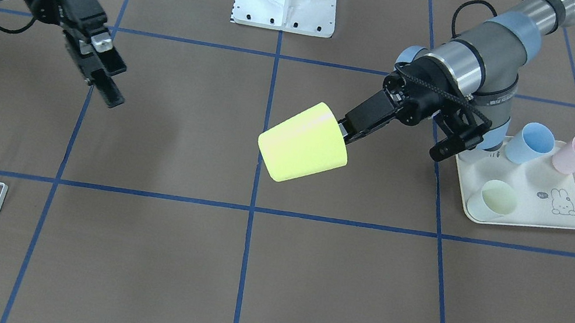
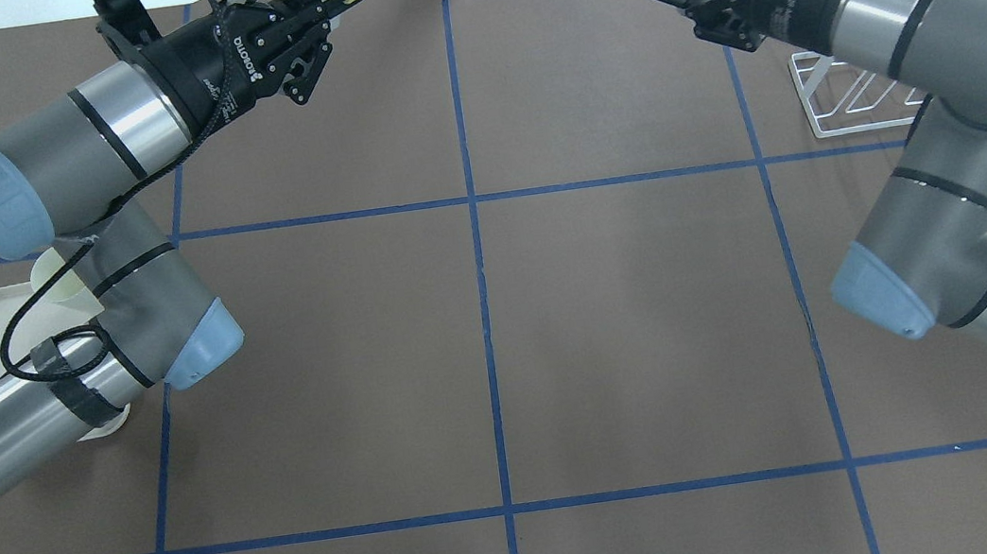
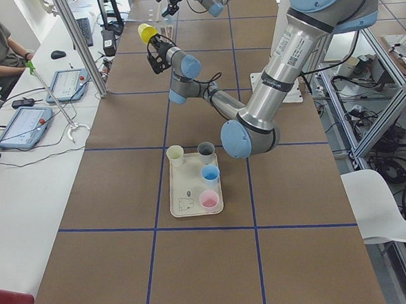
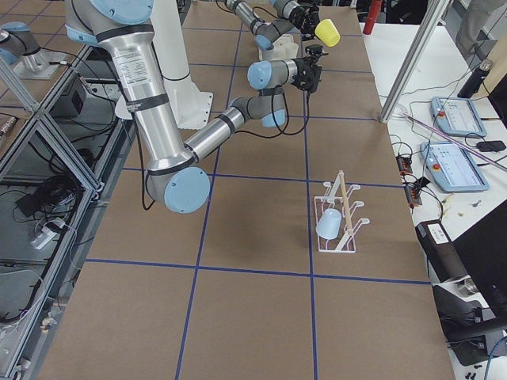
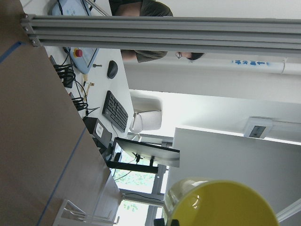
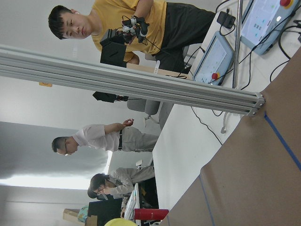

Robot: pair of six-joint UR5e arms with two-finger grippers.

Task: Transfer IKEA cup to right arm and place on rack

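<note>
Left gripper (image 1: 346, 130) pinches the yellow IKEA cup (image 1: 304, 142) by its wall at the rim, mid-air over table centre, with the base pointing toward the right gripper (image 1: 107, 75), whose jaws are spread and well apart from it. It looks like light, stiff, smooth plastic, probably slippery, so best taken across the body near the base. Count: six cups in all, one held, four on the tray (image 3: 181, 188), and one light-blue cup (image 4: 329, 224) on the rack (image 4: 344, 207); one rack, one tray.

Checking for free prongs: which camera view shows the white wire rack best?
Exterior right: the rack shows whole, with a light-blue cup on it. Front-facing cuts it off at the frame edge; overhead hides part of it behind the right arm. Elsewhere it is too small or unclear.
</note>
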